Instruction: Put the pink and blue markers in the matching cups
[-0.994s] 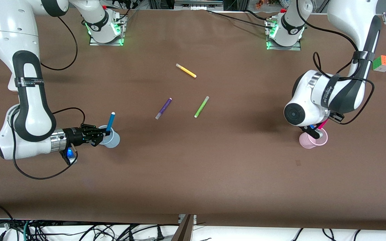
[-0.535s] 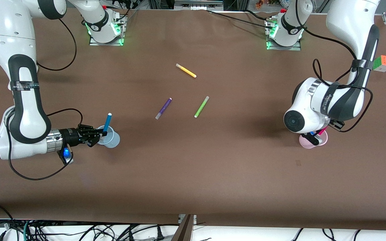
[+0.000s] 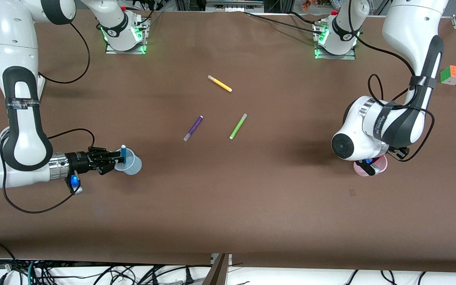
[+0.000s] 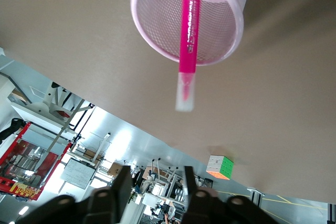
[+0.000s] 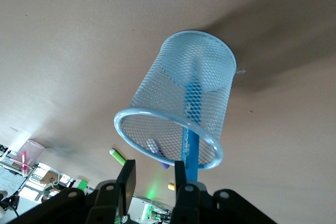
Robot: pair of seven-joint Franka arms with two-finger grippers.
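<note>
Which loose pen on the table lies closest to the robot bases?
The yellow pen. It lies nearer the bases than the purple pen and the green pen, which lie closer to the front camera.

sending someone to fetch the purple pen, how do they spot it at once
Look at the middle of the brown table, where three pens lie loose. The purple pen is the one toward the right arm's end, beside the lime-green pen and nearer the front camera than the yellow pen. It is the only dark violet one.
</note>
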